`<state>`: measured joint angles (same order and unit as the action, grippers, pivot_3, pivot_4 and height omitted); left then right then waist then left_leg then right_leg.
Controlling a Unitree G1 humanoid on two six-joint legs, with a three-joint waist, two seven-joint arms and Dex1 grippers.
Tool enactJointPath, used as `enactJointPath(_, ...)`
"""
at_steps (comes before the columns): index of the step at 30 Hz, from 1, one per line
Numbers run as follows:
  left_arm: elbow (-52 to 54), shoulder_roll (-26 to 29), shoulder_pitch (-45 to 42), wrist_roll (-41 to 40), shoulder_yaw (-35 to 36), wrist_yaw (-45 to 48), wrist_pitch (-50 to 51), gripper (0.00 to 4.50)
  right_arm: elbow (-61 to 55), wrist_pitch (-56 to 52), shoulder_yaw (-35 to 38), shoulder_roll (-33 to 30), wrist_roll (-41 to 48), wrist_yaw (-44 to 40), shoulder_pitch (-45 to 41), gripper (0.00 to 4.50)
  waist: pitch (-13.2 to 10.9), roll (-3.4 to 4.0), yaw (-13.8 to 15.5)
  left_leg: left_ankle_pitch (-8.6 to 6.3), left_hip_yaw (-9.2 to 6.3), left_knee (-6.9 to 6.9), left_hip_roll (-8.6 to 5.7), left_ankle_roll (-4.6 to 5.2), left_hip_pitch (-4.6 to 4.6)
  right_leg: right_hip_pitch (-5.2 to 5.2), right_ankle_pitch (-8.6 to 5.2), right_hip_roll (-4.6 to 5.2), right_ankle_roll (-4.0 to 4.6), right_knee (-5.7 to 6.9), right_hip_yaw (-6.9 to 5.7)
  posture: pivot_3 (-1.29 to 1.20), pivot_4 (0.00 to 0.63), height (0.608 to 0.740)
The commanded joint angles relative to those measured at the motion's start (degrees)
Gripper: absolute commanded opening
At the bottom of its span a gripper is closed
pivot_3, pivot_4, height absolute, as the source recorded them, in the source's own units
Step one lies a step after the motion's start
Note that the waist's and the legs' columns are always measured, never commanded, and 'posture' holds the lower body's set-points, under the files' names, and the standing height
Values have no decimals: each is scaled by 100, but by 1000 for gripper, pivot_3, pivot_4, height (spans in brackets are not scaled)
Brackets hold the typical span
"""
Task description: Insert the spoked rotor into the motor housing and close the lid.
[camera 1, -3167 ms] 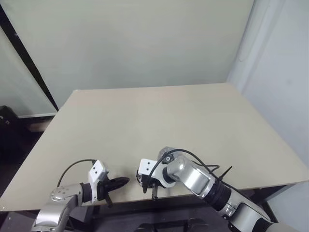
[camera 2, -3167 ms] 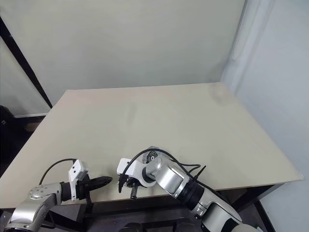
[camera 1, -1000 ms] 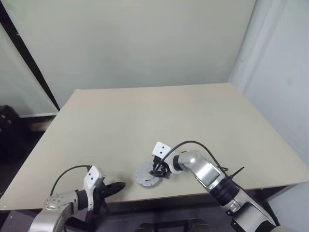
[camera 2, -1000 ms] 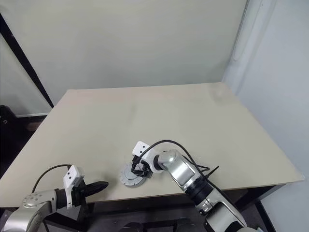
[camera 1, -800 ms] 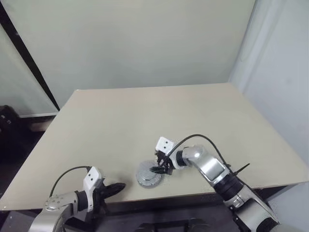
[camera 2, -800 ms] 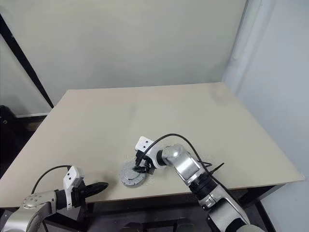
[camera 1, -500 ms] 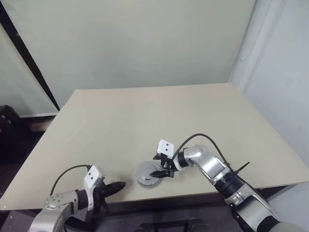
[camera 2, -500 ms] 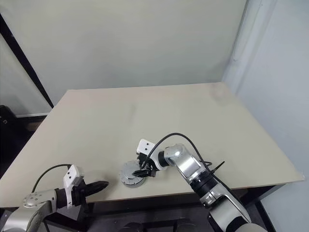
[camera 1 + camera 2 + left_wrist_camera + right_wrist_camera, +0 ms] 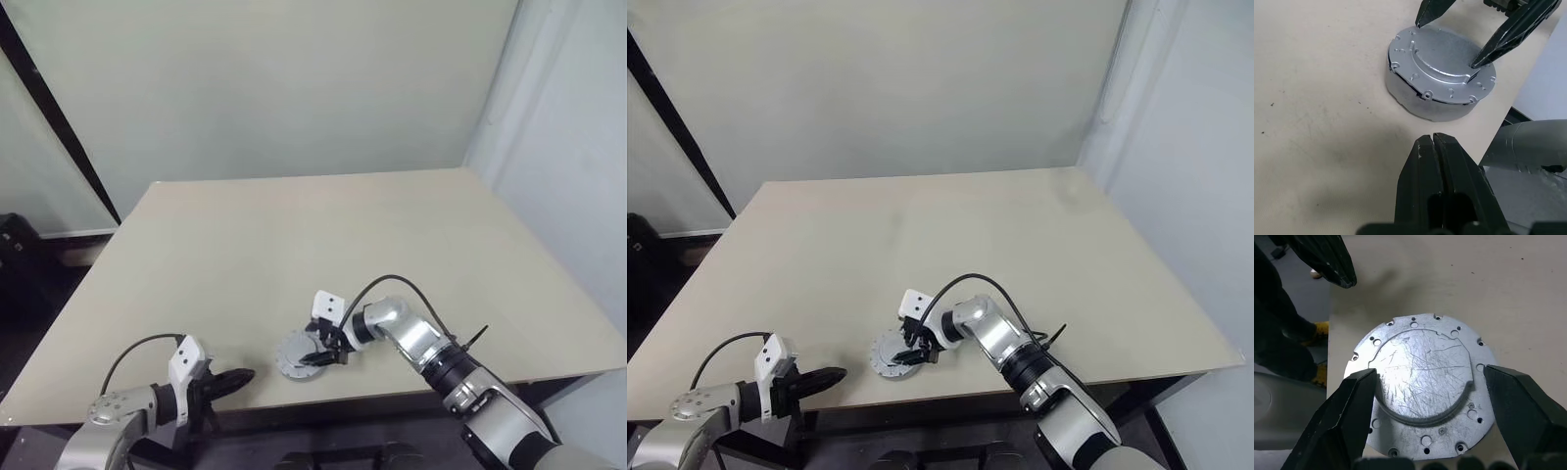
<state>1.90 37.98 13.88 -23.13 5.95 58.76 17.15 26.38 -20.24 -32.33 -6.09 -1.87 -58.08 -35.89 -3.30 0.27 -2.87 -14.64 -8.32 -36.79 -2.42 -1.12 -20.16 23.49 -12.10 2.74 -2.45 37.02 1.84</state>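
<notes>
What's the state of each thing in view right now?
lid: plain grey face up, seated on top of the motor housing.
motor housing: on the table near its front edge, closed by the lid.
right gripper: open, fingers spread to either side of the lid, holding nothing.
left gripper: shut, empty, just short of the housing.

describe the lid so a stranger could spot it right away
On the beige table, near its front edge, sits a low round silver-grey metal housing. The lid is its scratched top plate, ringed with small holes, between the open right pincer's black fingers.
</notes>
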Motion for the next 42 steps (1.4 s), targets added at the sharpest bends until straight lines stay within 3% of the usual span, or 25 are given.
enactJointPath(1,141,92,-2,-66,196,33,-96,0,-77,44,-37,51,-48,-110,-109,3805,-1,2,0,0,0,0,0,0,1,-1,0,0,0,0,0,0,0,740)
enactJointPath(8,103,97,17,-59,202,47,-140,0,-150,-34,-81,95,-146,-53,-21,3805,-3,5,1,0,1,0,1,0,4,-2,0,-1,0,1,1,0,0,740)
enactJointPath(12,49,91,-12,-45,170,61,-178,0,-92,60,-27,141,-215,100,-8,4455,-3,6,0,0,1,0,1,0,4,-2,0,-1,0,1,2,0,0,740)
enactJointPath(20,-55,61,-96,-12,100,95,-249,0,-59,5,-15,164,-236,153,35,4455,-4,7,0,0,1,0,1,0,12,-3,0,-1,0,1,2,0,0,740)
enactJointPath(25,-81,44,-120,-1,70,109,-292,0,-93,-222,154,316,-117,284,74,3268,-4,7,0,0,1,0,2,0,16,-4,0,-2,1,3,3,0,0,740)
enactJointPath(42,-203,-59,-238,14,33,124,-365,0,-389,-621,-19,396,-299,630,385,3269,-4,12,-2,0,6,0,6,-1,34,-13,-6,-3,11,8,5,0,0,740)
